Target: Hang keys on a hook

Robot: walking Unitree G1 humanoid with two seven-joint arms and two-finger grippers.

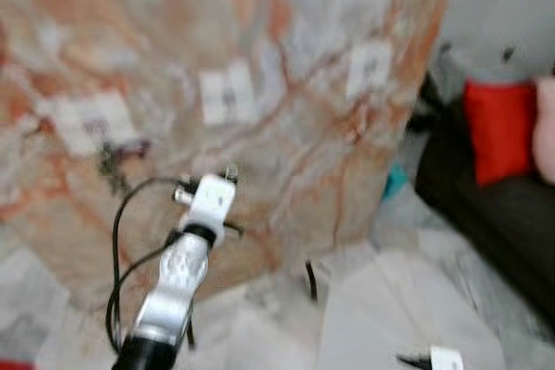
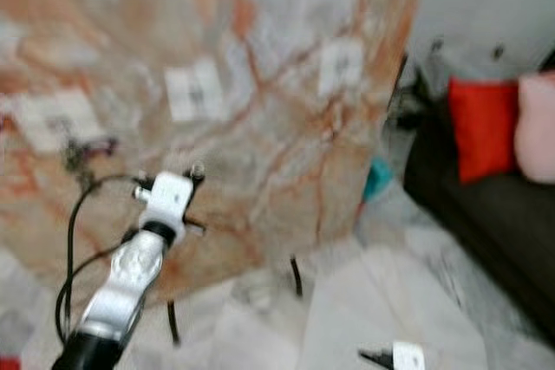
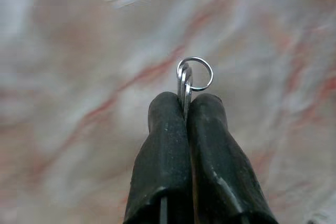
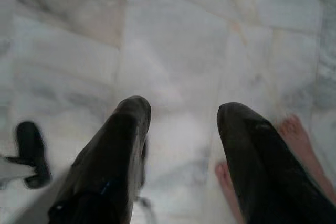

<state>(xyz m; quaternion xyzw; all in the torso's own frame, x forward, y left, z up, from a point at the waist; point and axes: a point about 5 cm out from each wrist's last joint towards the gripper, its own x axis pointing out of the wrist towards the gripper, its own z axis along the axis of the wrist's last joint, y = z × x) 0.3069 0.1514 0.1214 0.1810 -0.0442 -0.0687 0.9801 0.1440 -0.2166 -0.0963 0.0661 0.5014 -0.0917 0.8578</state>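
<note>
Through the head cameras we see our silver left arm raised toward a blurred, veined marble panel (image 1: pixel 286 67) with pale rectangular plaques (image 1: pixel 227 93). At our left wrist, the left hand (image 3: pixel 185 109) has its rubbery black fingers pressed together on a thin round key ring (image 3: pixel 195 73), close to the marble. At our right wrist, the right hand (image 4: pixel 181 116) hangs with fingers spread, empty, above the glossy tiled floor (image 4: pixel 210 35).
</note>
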